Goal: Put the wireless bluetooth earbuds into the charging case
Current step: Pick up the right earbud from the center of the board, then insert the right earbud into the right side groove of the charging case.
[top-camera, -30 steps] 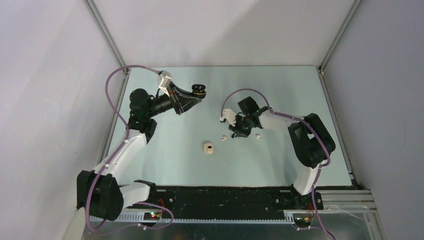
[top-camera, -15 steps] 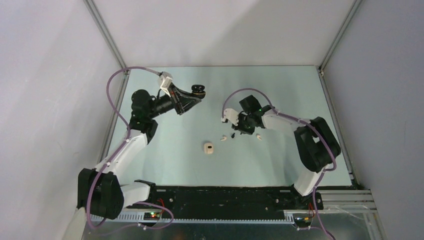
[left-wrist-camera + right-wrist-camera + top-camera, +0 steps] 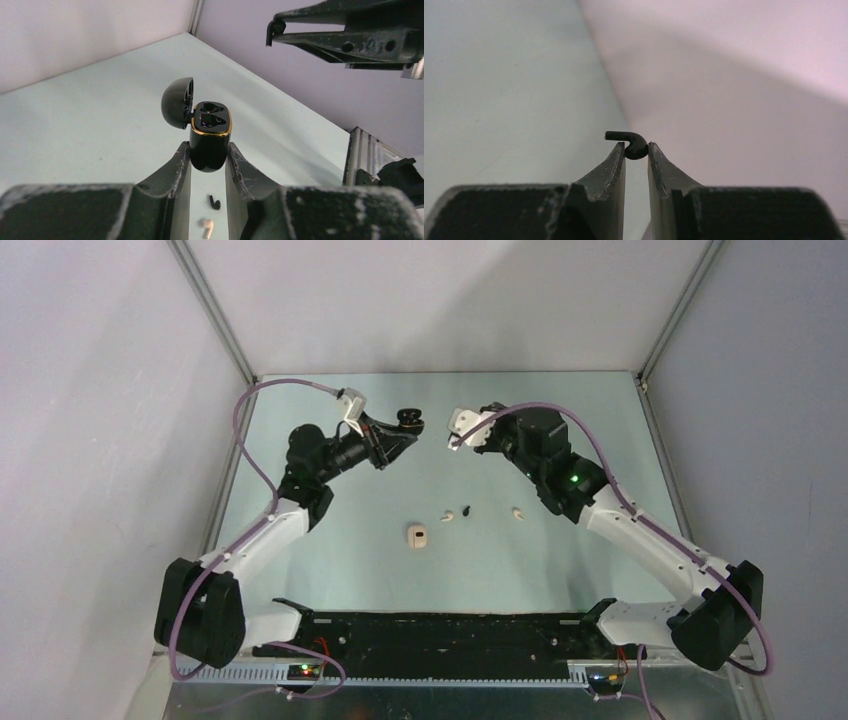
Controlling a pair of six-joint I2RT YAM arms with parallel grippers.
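My left gripper (image 3: 208, 150) is shut on the black charging case (image 3: 210, 131), held upright off the table with its round lid (image 3: 177, 102) hinged open and both sockets showing empty. In the top view this case (image 3: 408, 420) hangs at the back centre. My right gripper (image 3: 636, 150) is shut on a black earbud (image 3: 633, 143), stem pointing left, and hovers just right of the case (image 3: 452, 440). A second black earbud (image 3: 467, 510) lies on the table between two cream earbuds (image 3: 448, 514) (image 3: 517, 511).
A cream charging case (image 3: 417, 536) stands on the table in front of the loose earbuds. Grey walls with metal frame posts (image 3: 210, 310) close in the back and sides of the pale green tabletop (image 3: 330, 560).
The right gripper closed on a black earbud at the table, lifted it and swung back, up beside the held case. The left gripper with the case shifted slightly right.
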